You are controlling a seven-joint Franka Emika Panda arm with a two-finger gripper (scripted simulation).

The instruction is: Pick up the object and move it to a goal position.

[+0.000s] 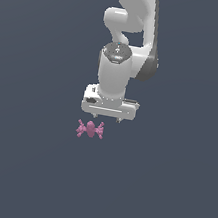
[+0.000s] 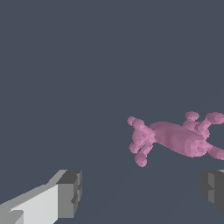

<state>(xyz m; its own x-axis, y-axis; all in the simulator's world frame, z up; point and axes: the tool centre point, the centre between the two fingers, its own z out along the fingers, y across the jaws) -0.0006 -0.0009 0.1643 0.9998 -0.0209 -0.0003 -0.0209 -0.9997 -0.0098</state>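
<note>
The object is a small pink toy animal (image 1: 90, 129) with a rounded body and short legs, lying on the dark grey floor. In the exterior view it sits just below and slightly to the left of the white gripper (image 1: 108, 117). In the wrist view the pink object (image 2: 177, 138) lies ahead of the gripper (image 2: 142, 192), nearer to one grey fingertip (image 2: 213, 188) than to the other (image 2: 70, 192). The jaws stand wide apart with nothing between them. The object is apart from both fingers.
The white arm (image 1: 125, 43) rises above the gripper towards the top of the exterior view. The plain dark grey floor (image 1: 167, 192) spreads all around.
</note>
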